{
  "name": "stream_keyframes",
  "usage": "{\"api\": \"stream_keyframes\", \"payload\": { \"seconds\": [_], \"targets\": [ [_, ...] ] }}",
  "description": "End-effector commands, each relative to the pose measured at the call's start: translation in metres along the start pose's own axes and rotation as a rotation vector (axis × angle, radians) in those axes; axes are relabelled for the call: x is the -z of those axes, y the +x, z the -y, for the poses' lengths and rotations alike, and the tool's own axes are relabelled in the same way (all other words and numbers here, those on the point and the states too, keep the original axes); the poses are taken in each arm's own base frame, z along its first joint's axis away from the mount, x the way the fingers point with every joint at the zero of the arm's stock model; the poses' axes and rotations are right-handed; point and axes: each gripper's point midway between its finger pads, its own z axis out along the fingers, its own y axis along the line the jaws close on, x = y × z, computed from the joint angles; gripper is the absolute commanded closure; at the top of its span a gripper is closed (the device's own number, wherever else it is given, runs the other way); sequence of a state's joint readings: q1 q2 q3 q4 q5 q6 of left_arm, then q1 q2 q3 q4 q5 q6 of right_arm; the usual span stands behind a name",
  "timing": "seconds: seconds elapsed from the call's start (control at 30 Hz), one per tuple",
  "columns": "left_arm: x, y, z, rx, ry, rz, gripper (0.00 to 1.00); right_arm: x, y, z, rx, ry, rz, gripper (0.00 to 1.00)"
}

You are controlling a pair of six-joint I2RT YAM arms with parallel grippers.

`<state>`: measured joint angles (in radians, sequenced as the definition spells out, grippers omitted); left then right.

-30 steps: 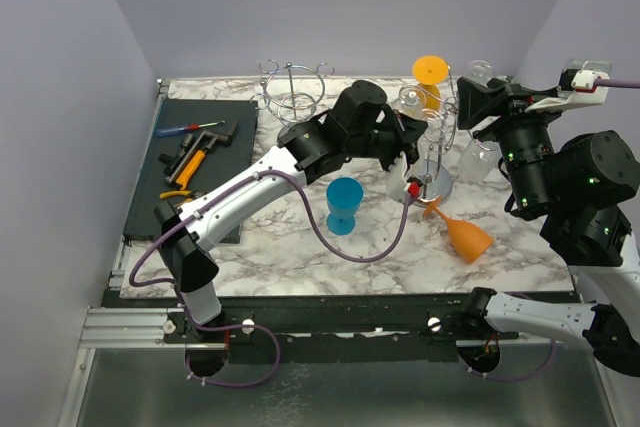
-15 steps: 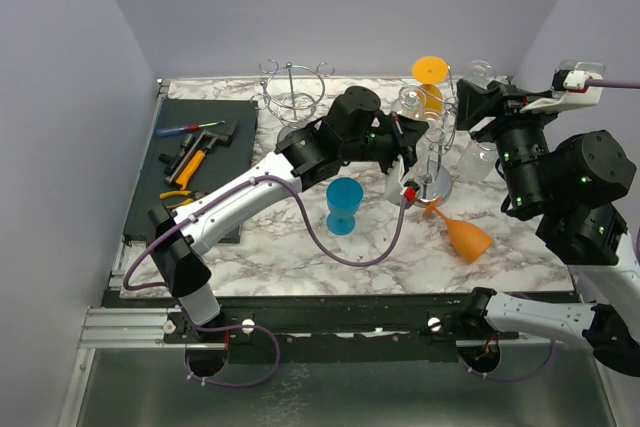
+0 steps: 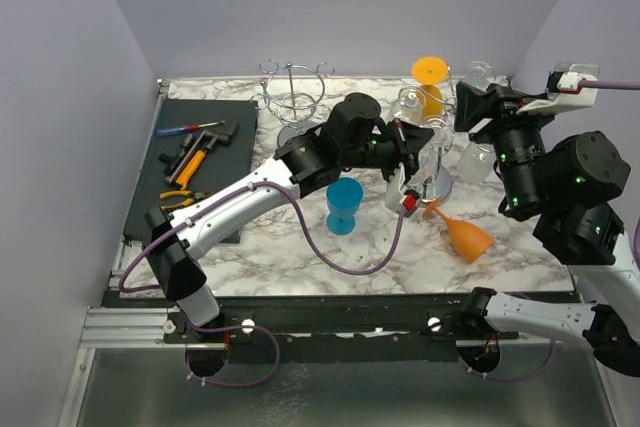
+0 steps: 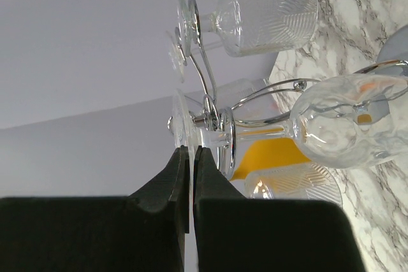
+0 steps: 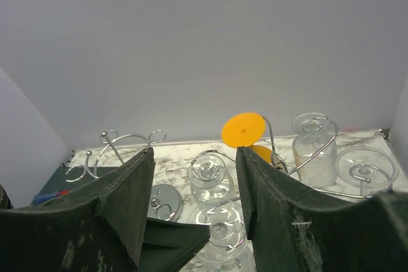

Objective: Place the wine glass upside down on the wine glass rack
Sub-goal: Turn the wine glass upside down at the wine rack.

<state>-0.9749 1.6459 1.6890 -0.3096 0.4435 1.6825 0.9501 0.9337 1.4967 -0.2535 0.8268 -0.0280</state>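
My left fingers (image 4: 167, 186), pressed together, pinch the foot rim of the clear wine glass (image 4: 341, 125). Just beyond them its stem sits in the rack (image 4: 227, 138) hook, so it can hang upside down. My right fingers (image 5: 127, 208) stand wide and empty.

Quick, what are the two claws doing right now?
Left claw: shut, seemingly pinching the clear glass by its foot.
Right claw: open, holding nothing.
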Motion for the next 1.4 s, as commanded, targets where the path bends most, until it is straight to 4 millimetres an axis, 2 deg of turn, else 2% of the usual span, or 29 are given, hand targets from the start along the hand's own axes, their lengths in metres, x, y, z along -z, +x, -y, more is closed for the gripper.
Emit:
{"api": "stream_keyframes", "payload": {
  "seconds": [0.0, 0.17, 0.3, 0.37, 0.67, 0.9, 0.97, 1.03, 1.07, 1.17, 1.23, 1.37],
  "targets": [
    [0.009, -0.018, -0.023, -0.031, -0.066, 0.045, 1.00, 0.003, 0.000, 0.007, 0.005, 0.029, 0.004, 0.41],
    [0.000, -0.014, -0.016, -0.028, -0.048, 0.033, 1.00, 0.003, 0.000, 0.009, 0.004, 0.033, 0.008, 0.40],
    [-0.007, -0.013, -0.009, -0.021, -0.034, 0.027, 0.77, 0.004, -0.002, 0.012, 0.006, 0.042, 0.015, 0.38],
    [-0.010, -0.013, -0.009, 0.003, -0.037, 0.027, 0.69, 0.005, -0.001, 0.013, 0.010, 0.047, 0.015, 0.38],
    [-0.017, -0.011, -0.009, 0.020, -0.039, 0.024, 0.72, 0.005, -0.003, 0.016, 0.020, 0.057, 0.021, 0.37],
    [-0.018, -0.014, -0.003, 0.021, -0.026, 0.027, 0.72, -0.002, 0.005, 0.013, 0.072, 0.084, 0.009, 0.34],
    [-0.018, -0.016, -0.002, 0.022, -0.024, 0.029, 0.63, -0.006, 0.008, 0.012, 0.099, 0.095, 0.005, 0.32],
    [-0.016, -0.019, -0.002, 0.027, -0.026, 0.033, 0.43, -0.010, 0.013, 0.012, 0.134, 0.114, -0.002, 0.30],
    [-0.014, -0.021, -0.003, 0.034, -0.030, 0.037, 0.36, -0.012, 0.015, 0.010, 0.151, 0.116, -0.007, 0.29],
    [-0.007, -0.026, -0.004, 0.050, -0.042, 0.051, 0.22, -0.019, 0.022, 0.002, 0.192, 0.113, -0.019, 0.29],
    [-0.002, -0.032, -0.006, 0.053, -0.059, 0.065, 0.16, -0.024, 0.025, -0.004, 0.206, 0.103, -0.025, 0.29],
    [0.017, -0.046, -0.007, 0.037, -0.088, 0.091, 0.12, -0.039, 0.034, -0.015, 0.244, 0.086, -0.057, 0.30]
  ]
}}
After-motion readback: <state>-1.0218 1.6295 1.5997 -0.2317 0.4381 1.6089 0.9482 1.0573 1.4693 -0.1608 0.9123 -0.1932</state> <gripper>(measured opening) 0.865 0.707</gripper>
